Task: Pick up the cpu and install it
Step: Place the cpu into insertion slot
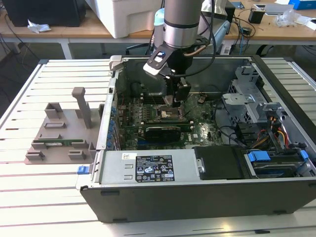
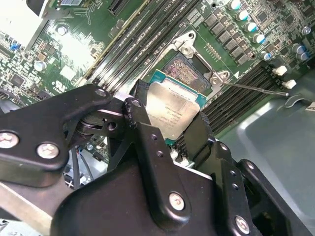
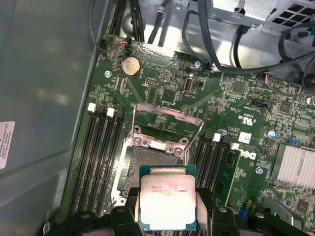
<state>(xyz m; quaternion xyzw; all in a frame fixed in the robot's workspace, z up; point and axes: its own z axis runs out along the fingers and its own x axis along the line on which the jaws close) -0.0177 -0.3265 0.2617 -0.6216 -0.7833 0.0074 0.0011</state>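
Black fingers (image 2: 141, 118) of the gripper (image 2: 171, 126) pinch the cpu (image 2: 176, 109) by two opposite edges, its silvery top facing the wrist cameras. Just beyond it lies the open socket (image 3: 147, 160), its metal load frame (image 3: 167, 123) swung up; the chip hangs over the socket's near part and hides it, and whether they touch cannot be told. Memory slots (image 3: 101, 142) flank the socket on the green motherboard (image 3: 236, 98). Seen in the exterior view, the open computer case (image 1: 197, 200) holds that board, a labelled power supply (image 1: 148, 168) and a drive bay with blue tabs (image 1: 257, 157). On the exterior view's left, a grey fixture (image 1: 59, 133) carries a green memory stick (image 1: 53, 144).
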